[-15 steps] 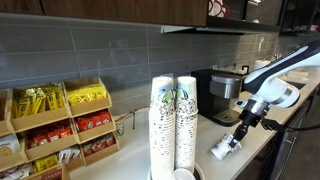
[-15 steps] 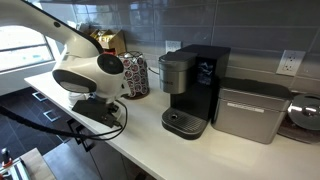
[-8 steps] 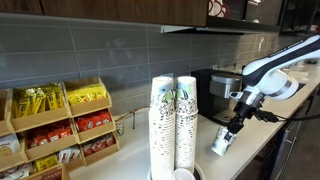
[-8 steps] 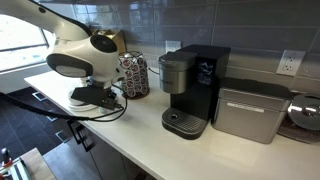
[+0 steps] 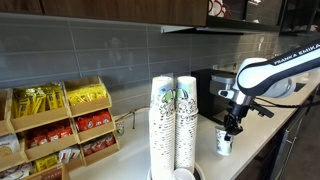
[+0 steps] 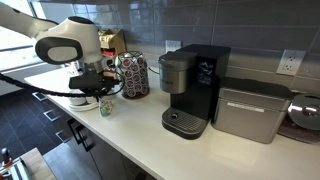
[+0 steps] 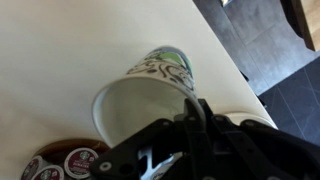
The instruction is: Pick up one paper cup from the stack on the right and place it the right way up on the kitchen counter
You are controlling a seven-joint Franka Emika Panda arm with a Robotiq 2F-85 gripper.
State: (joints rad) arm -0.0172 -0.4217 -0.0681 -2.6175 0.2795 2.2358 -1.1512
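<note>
A single white paper cup with green and dark print (image 5: 224, 143) stands mouth up on the cream kitchen counter (image 5: 262, 148), close to its front edge. It also shows in an exterior view (image 6: 105, 105). My gripper (image 5: 230, 126) comes down from above and is shut on the cup's rim. In the wrist view the cup (image 7: 150, 80) shows its open mouth, and my gripper (image 7: 190, 112) pinches the near wall. The stack (image 5: 186, 120) is the right of two tall columns of nested cups, to the cup's left.
A black coffee machine (image 6: 192, 88) and a silver appliance (image 6: 250, 112) stand on the counter (image 6: 150, 140). A pod carousel (image 6: 133, 75) sits just behind the cup. Wooden snack racks (image 5: 60, 125) are at the far left. The dark floor (image 7: 270, 50) lies past the counter edge.
The cup has swung from tilted on its side to upright. My arm has shifted a little and risen.
</note>
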